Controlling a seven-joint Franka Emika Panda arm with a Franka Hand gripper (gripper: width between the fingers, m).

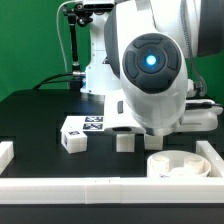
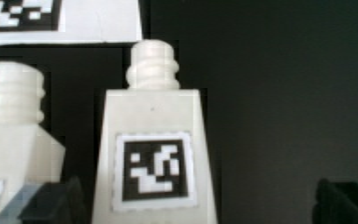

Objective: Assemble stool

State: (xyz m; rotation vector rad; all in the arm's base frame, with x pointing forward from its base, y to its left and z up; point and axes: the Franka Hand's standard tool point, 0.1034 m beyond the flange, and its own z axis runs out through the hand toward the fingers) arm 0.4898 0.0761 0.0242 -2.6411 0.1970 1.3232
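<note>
With gripper (image 2: 194, 205) spread wide and empty astride the leg (image 2: 153, 140), resting on the table (image 2: 282, 60) just beside a second leg (image 2: 16, 120), descend straight, keep centred on its tagged face, clamp below the ridged peg (image 2: 151, 62) without nudging the second leg, then carry toward the seat (image 1: 175, 165).

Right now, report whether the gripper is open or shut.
Open. In the wrist view the gripper has its fingertips far apart, and the tagged stool leg between them fills only part of the gap.
</note>
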